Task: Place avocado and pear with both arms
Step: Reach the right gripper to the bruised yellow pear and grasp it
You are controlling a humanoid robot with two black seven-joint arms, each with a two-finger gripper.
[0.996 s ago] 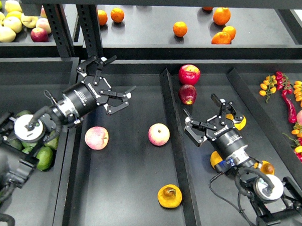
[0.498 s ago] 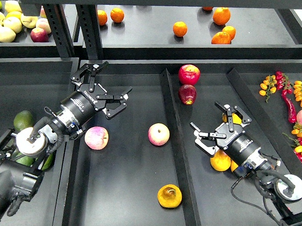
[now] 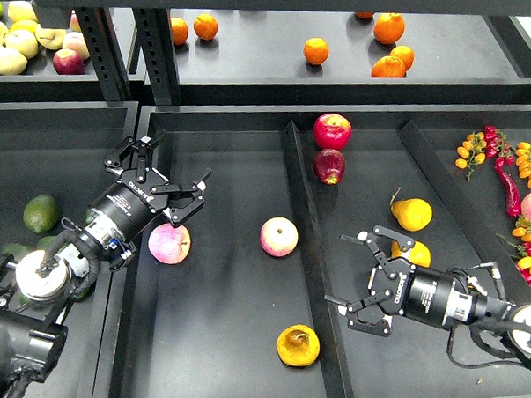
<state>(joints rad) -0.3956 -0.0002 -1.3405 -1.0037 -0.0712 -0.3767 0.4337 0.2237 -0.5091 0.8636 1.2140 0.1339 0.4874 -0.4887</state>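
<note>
The pear [image 3: 298,345], squat, yellow-orange with a brown blotch, lies at the front of the middle tray. A green avocado [image 3: 40,212] lies in the left bin, and more green fruit there is partly hidden by my left arm. My left gripper [image 3: 159,172] is open and empty, above and just left of a pink-yellow apple [image 3: 169,243]. My right gripper [image 3: 343,273] is open and empty. It points left over the divider between the middle and right trays, up and to the right of the pear.
A second pink-yellow apple [image 3: 279,236] lies mid-tray. Two red apples [image 3: 331,131] sit at the back of the right tray. Two yellow pears [image 3: 412,214] lie beside my right arm. Oranges [image 3: 316,50] are on the upper shelf, and peppers [image 3: 508,180] are at the far right.
My left gripper has drawn back down and to the left, uncovering the avocado. My right gripper has dropped toward the front and turned to point left, uncovering the yellow pears.
</note>
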